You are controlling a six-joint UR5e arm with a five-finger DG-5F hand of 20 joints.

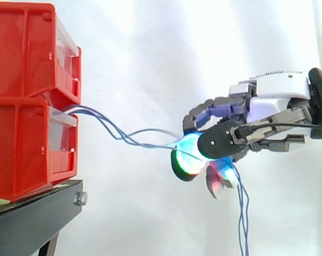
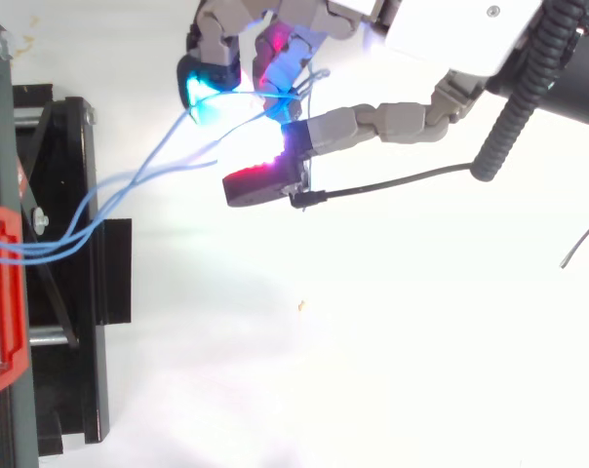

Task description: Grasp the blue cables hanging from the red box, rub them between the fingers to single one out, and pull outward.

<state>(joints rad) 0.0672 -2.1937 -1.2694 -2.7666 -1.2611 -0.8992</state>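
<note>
The hand (image 1: pixel 267 104) sat at 3 o'clock in the side view, its fingers curled round the blue cables (image 1: pixel 123 136). These ran from the front of the lower red box (image 1: pixel 22 144) at 9 o'clock, sagged across the open gap, and disappeared among the glowing fingertips (image 1: pixel 190 144). The job at this point looked like the rubbing: the pads would need to roll lightly across each other so the strands slid apart. Too hard a squeeze would likely lock the bundle together, and too loose a one would let it slip out. Any pull ought to go straight away from the box, toward 3 o'clock, and only once a single strand was felt. The side view showed the loose tails dropping from under the hand toward 6 o'clock, with one strand arching slack above the others. From above, the hand (image 2: pixel 441 34) lay at 12 o'clock. The cables (image 2: pixel 129 180) fanned apart as they left the box (image 2: pixel 2 292) at 8 o'clock over the black stand (image 2: pixel 70 244), then converged at the curled fingers. One red-glowing pad (image 2: pixel 260 180) stood clear of them toward 6 o'clock.
</note>
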